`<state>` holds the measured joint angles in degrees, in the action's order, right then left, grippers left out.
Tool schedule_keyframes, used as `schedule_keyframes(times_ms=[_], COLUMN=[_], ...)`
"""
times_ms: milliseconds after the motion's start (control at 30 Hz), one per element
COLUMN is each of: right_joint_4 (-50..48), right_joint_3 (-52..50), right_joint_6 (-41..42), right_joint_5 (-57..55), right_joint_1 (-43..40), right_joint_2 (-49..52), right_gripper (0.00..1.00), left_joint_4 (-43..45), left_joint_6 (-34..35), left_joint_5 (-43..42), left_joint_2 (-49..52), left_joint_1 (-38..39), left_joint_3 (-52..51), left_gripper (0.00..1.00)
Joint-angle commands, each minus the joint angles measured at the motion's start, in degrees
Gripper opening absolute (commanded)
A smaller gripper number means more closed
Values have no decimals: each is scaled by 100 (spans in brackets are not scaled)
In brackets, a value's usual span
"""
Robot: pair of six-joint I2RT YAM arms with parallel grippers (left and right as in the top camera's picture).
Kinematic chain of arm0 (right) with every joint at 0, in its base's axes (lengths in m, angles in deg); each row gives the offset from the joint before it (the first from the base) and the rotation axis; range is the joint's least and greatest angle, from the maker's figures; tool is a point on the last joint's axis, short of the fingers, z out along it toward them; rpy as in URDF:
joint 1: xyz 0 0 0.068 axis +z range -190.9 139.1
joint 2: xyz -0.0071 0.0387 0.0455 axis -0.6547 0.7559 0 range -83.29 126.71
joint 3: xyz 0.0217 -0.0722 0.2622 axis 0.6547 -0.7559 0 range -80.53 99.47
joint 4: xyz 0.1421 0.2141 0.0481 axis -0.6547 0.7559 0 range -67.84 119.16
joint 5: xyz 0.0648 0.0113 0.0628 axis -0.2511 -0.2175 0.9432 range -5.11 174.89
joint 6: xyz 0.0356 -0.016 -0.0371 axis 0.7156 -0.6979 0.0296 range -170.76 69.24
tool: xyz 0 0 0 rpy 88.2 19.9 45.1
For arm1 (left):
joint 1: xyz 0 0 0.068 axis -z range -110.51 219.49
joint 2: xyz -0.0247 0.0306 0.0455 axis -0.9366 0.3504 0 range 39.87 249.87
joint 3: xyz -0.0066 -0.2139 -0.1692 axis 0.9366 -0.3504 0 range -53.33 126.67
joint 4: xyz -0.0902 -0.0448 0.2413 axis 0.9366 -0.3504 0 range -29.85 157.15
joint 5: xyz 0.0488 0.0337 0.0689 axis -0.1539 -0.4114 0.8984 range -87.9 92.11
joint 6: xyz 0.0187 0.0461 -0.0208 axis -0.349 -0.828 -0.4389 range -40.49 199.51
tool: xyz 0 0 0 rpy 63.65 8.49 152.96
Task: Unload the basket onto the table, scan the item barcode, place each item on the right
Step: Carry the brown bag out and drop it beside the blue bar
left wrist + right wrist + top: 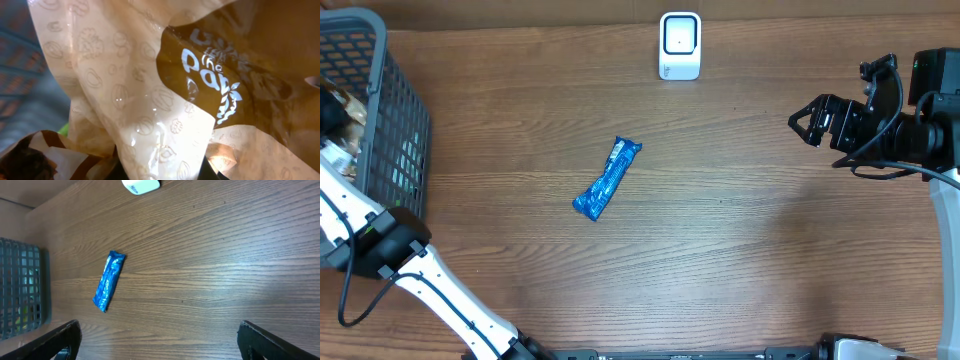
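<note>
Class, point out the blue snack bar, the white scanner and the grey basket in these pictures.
snack bar [607, 179], overhead view, middle of the blue wrapper.
scanner [680, 40], overhead view, centre of its white face.
basket [400, 120], overhead view, on its grey mesh side wall.

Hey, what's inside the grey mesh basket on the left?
A tan-and-brown printed snack bag fills the left wrist view inside the basket. Anything beneath the bag is covered.

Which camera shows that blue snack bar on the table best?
The right wrist view: the blue snack bar lies whole and largest there. Overhead shows it whole but smaller; the left wrist view shows only a tan packet.
</note>
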<state>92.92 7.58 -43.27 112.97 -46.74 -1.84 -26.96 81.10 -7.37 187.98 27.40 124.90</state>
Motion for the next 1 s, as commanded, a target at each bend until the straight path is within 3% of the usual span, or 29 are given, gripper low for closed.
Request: schedule_keyframes(times_ms=[0, 167, 333, 500, 700, 967], right_joint_4=[-28, -341, -317, -319, -273, -302], right_joint_3=[120, 402, 850, 1034, 1032, 1032], right_joint_6=[-7, -28, -59, -160, -157, -179], right_joint_5=[-11, 9, 2, -15, -13, -15], right_joint_1=[37, 37, 37, 37, 37, 37], right_joint_2=[-20, -39, -44, -44, -42, -35], right_gripper=[100, 100, 100, 100, 100, 100], left_joint_4=[50, -269, -269, -269, -269, 363], left_joint_6=[122, -33, -33, -37, -160, -46], left_joint_5=[-122, -422, -896, -1224, -881, -256], left_joint_2=[-1073, -2686, -3261, -3311, -3309, -3121], left_joint_1=[55, 413, 1012, 2109, 3578, 4651], left_joint_3=[181, 177, 177, 42, -1478, -4474], left_gripper=[4, 4, 4, 4, 4, 4])
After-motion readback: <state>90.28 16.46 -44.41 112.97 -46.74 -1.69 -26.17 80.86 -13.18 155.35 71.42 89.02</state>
